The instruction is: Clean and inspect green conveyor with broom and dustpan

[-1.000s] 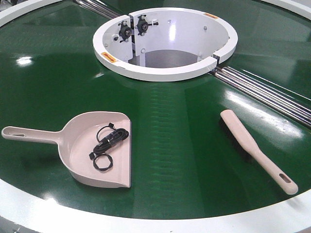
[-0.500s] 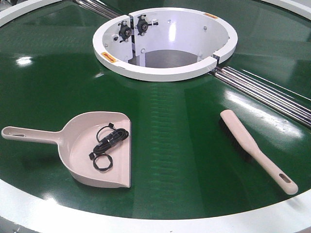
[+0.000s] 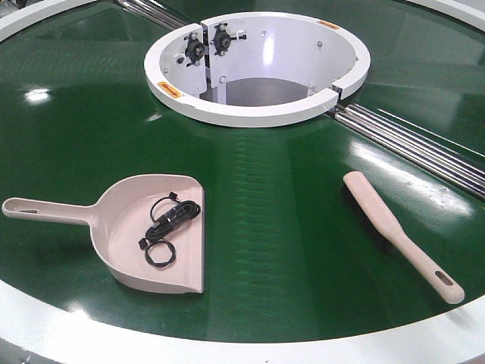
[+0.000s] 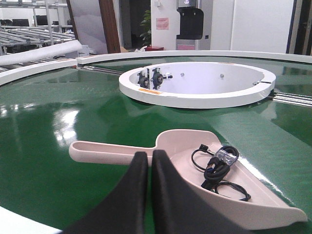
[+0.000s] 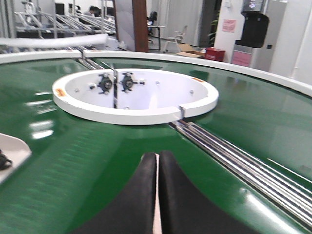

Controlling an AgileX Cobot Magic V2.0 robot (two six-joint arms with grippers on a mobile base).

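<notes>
Wide beige plastic dustpan [image 4: 204, 180] lay on glossy green conveyor [image 3: 288, 227], coiled black cable [image 4: 219, 168] inside, handle crosswise just ahead of left jaws, pressed together. Slim beige broom [image 3: 398, 231] probably under right jaws, also closed.

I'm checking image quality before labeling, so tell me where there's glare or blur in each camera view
Front view: sharp, with white ceiling-light glare on the green conveyor near the rails. Left wrist view: bright reflections on the belt at left; the dustpan is clear, the left gripper soft up close. Right wrist view: blurred overall, especially the right gripper and background.
</notes>
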